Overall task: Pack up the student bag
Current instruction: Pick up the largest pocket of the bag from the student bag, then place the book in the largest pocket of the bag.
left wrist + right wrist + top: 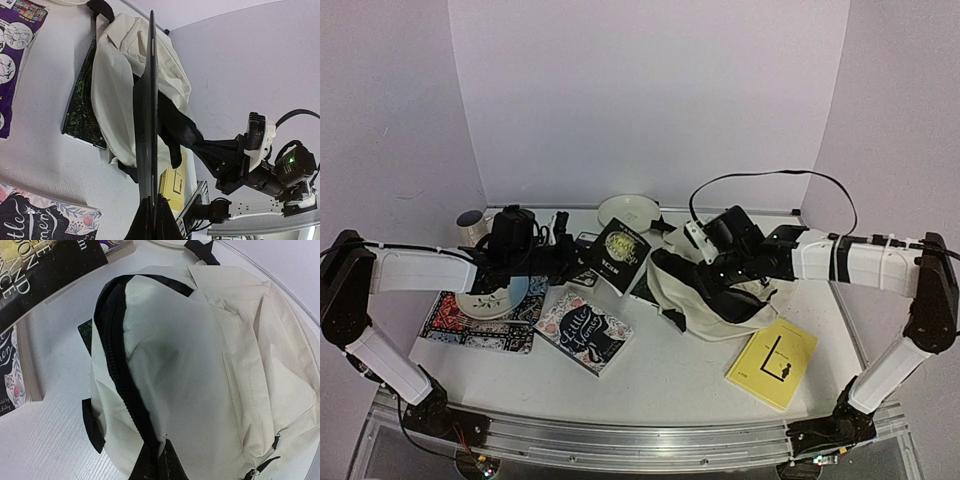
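The student bag (725, 305) is a cream backpack with black straps, lying right of centre on the table. My right gripper (705, 262) is shut on its fabric at the dark zipper edge (162, 447) and holds the opening up. My left gripper (582, 262) is shut on a black book (620, 253) and holds it in the air just left of the bag. The left wrist view shows this book edge-on (145, 125) between my fingers (152, 202), its far end in front of the bag (120, 70).
A dark green book (82, 105) lies partly under the bag. A yellow book (772, 362) lies front right. A "Little Women" book (583, 333) lies front centre. A patterned placemat (470, 325) with a plate (492, 297) is at the left. A white bowl (628, 210) and a cup (470, 225) stand at the back.
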`<state>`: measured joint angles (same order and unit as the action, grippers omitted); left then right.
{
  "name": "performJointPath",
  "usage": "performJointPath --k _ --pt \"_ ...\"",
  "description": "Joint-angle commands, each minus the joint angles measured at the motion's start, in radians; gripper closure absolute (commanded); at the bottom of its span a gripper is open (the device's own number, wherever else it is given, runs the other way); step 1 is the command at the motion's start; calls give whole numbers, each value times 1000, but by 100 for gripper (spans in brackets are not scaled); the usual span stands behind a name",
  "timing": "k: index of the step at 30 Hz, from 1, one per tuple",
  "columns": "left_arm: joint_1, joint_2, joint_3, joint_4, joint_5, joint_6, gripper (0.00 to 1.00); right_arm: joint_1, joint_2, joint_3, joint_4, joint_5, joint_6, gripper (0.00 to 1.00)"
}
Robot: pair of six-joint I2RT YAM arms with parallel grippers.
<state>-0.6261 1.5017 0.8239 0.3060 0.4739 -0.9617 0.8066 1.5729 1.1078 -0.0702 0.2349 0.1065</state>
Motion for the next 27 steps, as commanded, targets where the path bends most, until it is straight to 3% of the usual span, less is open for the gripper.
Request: performJointPath --k 1,4,15,27 --pt "-18 15 69 31 56 26 100 7 37 55 6 36 28 99" --pt "-62 62 97 31 74 26 100 7 38 48 9 85 42 100" --pt "-181 206 190 36 80 -8 100 8 -59 32 118 47 31 100" --pt "-201 374 344 152 104 -86 100 27 -108 41 187 -56 -16 100"
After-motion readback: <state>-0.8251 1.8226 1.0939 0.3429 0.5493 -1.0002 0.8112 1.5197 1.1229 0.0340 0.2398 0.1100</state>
